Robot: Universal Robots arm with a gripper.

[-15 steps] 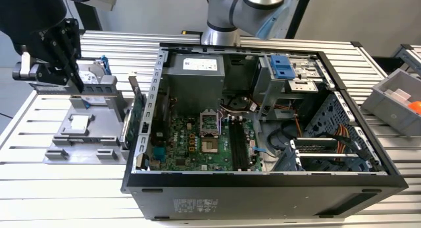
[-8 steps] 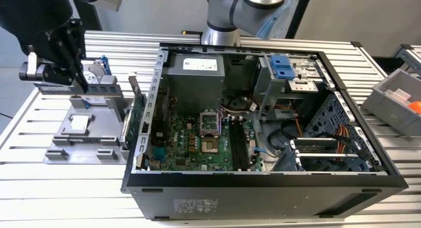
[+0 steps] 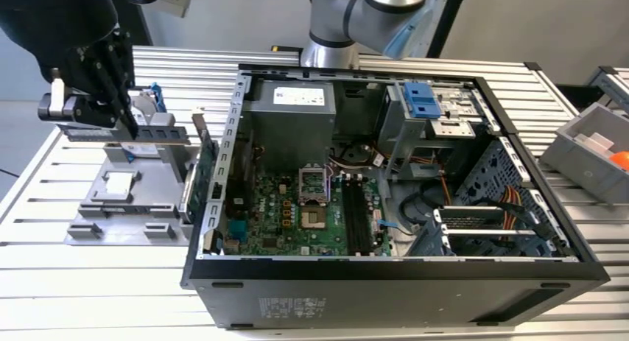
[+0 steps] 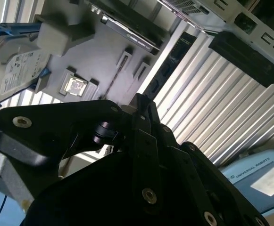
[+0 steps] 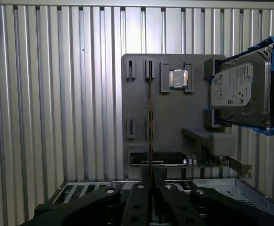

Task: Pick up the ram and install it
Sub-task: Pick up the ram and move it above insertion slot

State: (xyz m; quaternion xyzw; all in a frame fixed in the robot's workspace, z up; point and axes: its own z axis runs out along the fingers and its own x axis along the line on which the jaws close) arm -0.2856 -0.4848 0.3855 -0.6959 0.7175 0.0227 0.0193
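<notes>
A ribbed metal tabletop (image 3: 88,282) carries an open computer case (image 3: 393,289) and, at the exterior view's left, a grey parts holder (image 3: 152,208) with a blue-framed hard drive (image 5: 240,89). The black tool (image 3: 126,126) hangs over that holder, outside the case, clamped on the ram (image 5: 149,117) (edge-on in the first wrist view), near a small processor chip (image 5: 178,78).

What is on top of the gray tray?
A square chip, a hard drive and a card on edge. The gripper holding the memory stick hides part of the tray.
</notes>
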